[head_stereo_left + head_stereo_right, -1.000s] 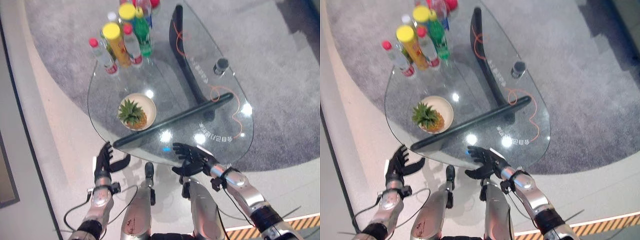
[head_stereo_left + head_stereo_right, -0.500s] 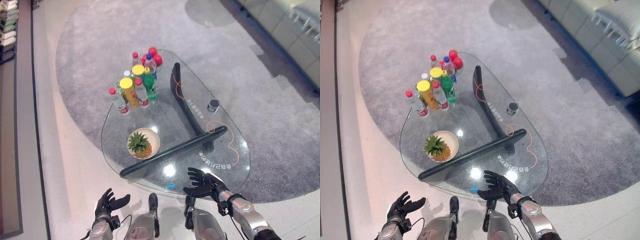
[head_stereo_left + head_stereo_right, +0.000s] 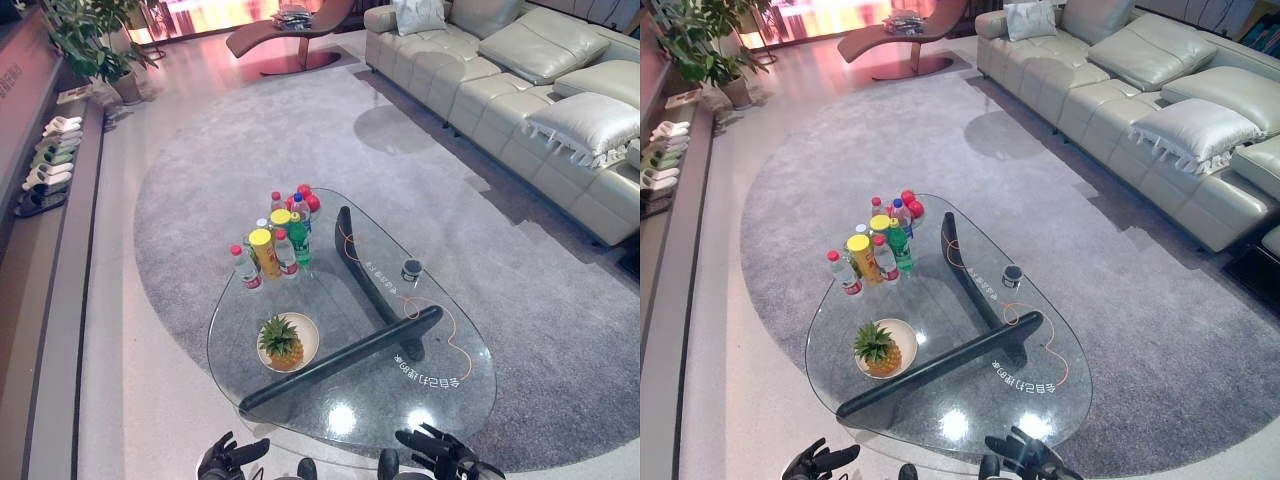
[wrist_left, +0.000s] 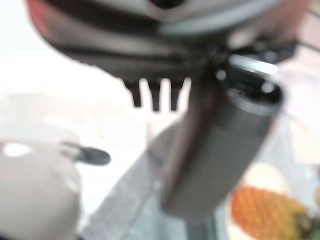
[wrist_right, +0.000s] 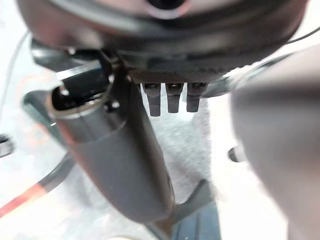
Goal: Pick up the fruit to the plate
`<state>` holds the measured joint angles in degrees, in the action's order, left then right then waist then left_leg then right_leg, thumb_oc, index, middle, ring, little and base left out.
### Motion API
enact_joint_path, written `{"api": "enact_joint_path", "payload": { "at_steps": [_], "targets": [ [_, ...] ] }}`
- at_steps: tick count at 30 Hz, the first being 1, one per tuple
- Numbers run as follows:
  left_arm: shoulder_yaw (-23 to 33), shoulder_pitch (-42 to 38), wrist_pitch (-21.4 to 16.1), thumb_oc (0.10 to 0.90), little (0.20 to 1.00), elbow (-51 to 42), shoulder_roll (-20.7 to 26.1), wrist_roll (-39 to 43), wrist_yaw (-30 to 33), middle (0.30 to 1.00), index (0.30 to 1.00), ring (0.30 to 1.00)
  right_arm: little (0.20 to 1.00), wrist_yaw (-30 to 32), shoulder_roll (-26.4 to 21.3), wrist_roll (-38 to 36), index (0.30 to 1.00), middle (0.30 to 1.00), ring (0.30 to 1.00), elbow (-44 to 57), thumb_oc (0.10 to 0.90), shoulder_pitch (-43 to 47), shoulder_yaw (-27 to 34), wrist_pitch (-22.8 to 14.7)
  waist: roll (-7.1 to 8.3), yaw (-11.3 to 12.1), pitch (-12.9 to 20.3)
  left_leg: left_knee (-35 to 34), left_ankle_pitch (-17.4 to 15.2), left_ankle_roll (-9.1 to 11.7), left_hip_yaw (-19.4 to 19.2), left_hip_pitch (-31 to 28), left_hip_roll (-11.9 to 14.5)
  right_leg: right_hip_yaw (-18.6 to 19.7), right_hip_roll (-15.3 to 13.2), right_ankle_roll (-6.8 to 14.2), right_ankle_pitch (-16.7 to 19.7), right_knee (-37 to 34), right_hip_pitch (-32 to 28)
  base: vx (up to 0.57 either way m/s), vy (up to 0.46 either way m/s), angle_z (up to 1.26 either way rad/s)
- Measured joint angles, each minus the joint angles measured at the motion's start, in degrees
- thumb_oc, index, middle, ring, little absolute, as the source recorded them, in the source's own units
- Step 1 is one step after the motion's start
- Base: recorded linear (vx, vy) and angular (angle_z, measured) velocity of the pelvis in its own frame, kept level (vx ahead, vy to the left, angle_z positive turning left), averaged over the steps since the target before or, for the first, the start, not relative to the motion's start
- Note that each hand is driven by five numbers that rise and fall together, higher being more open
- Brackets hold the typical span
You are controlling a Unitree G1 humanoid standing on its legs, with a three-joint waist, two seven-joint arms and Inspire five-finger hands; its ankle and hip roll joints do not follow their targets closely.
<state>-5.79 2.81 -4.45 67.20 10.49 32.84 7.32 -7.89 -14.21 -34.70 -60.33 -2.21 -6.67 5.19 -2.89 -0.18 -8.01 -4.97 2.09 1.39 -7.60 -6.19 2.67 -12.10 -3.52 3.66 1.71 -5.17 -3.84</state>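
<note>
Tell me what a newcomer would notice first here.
The pineapple stands out, sitting on a pale plate near the left edge of the glass table. Behind it, at the far end, stands a cluster of bottles with bright caps. Both hands, left and right, hang open at the table's near edge, holding nothing.

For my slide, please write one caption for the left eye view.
Pineapple on a plate on the glass table, bottles behind, both hands open.

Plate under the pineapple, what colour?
Cream-white plate, with the pineapple on it; clearest in the left eye view.
</note>
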Motion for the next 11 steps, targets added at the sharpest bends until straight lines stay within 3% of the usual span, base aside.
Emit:
{"api": "enact_joint_path", "payload": {
  "at_steps": [3, 11],
  "targets": [
    [2.10, 0.12, 2.67, 0.800, 0.900, 2.94, -0.01, -0.11, -0.83, 0.900, 0.900, 0.900, 0.900, 2.24, 0.39, 2.22, 0.900, 0.900, 0.900, -3.73, 0.800, 0.06, 1.53, -1.01, 0.09, 0.04, 1.44, -0.15, -0.74, 0.21, -0.64, -0.74, 0.19, 0.45, 0.18, -0.06, -0.11, -0.01, -0.79, 0.05, -0.002, -0.09],
    [2.53, 1.43, 4.18, 0.800, 0.900, 6.25, 0.00, -0.75, -2.48, 0.900, 0.900, 0.900, 0.900, 5.37, 1.07, 7.80, 0.900, 0.900, 0.900, -10.77, 0.800, -0.33, 4.01, -1.58, 1.41, 0.06, 4.18, -0.34, -1.08, -0.08, -1.28, -1.11, 0.26, 1.30, 0.27, -0.35, -0.23, 0.02, -0.89, 0.04, -0.008, -0.04]
  ]
}}
